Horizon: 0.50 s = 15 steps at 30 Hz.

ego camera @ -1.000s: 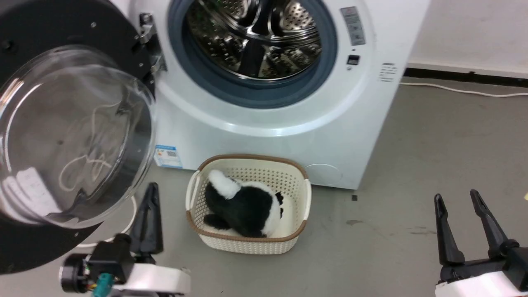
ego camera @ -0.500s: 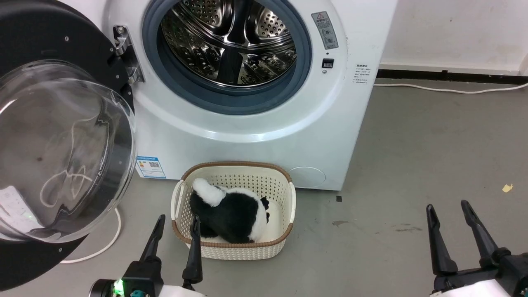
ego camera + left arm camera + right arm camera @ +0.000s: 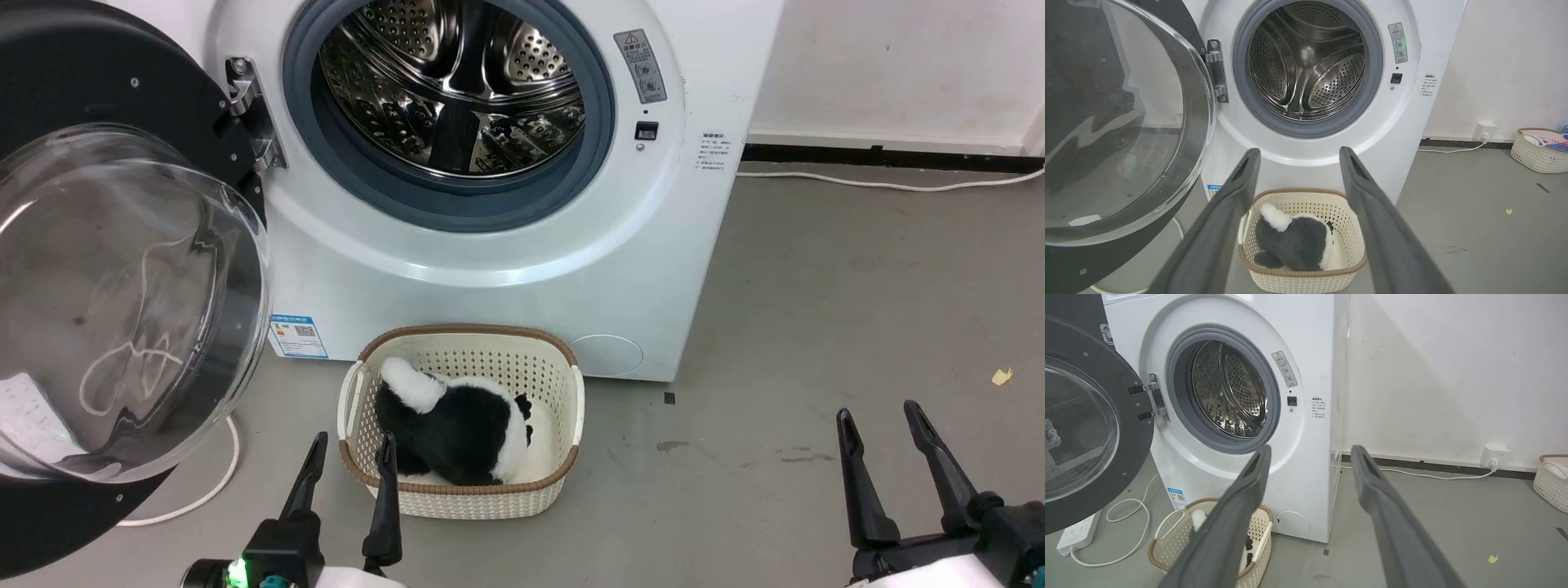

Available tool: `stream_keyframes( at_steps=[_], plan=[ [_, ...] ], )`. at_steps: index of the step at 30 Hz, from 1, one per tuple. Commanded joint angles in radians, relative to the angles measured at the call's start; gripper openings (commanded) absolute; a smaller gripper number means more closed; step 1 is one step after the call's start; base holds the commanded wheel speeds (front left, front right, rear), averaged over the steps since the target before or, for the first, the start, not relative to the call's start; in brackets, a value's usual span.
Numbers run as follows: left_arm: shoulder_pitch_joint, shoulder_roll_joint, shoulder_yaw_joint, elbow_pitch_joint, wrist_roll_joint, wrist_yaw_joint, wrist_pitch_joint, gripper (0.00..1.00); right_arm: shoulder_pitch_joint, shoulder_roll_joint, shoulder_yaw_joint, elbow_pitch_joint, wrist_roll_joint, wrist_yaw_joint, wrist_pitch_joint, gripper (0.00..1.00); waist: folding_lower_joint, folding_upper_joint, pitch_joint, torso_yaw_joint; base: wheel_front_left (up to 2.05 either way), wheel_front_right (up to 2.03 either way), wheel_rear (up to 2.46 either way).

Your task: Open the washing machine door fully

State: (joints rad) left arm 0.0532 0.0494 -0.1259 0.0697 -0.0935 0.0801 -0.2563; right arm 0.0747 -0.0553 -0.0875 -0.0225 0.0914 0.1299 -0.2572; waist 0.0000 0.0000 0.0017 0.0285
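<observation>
Left gripper [image 3: 352,445] near-left, fingers apart, holding nothing, tips close to the near-left corner of the cream basket [image 3: 576,400]. Right gripper [image 3: 875,412] near-right, also spread and empty, over bare floor. Black-and-white plush toy [image 3: 457,425] lies in the basket. Washing machine door [image 3: 122,302] swung wide out to the left, hinged on the washing machine [image 3: 490,269] behind it; steel drum [image 3: 457,90] exposed.

glossy glass door [image 3: 122,302], perforated shiny steel drum [image 3: 457,90]

white washing machine [image 3: 506,269], black-ringed washing machine door [image 3: 98,82], cream basket [image 3: 465,498]
</observation>
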Motion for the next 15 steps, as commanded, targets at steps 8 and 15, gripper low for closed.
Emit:
stream_keyframes(
  at_steps=[8,15],
  plan=[
    [-0.001,0.0,0.003,-0.001,-0.013,-0.004,0.005,0.0,-0.001,0.0,0.002,0.0,-0.003,0.0,0.004,0.0,0.0,0.0,0.0,-0.001,0.0,0.0,0.0],
    [-0.004,0.0,0.01,-0.005,-0.007,-0.009,0.02,0.0,-0.006,0.0,0.007,0.001,-0.008,0.0,0.019,0.0,0.0,0.0,0.0,-0.003,0.0,0.0,0.0]
  ],
)
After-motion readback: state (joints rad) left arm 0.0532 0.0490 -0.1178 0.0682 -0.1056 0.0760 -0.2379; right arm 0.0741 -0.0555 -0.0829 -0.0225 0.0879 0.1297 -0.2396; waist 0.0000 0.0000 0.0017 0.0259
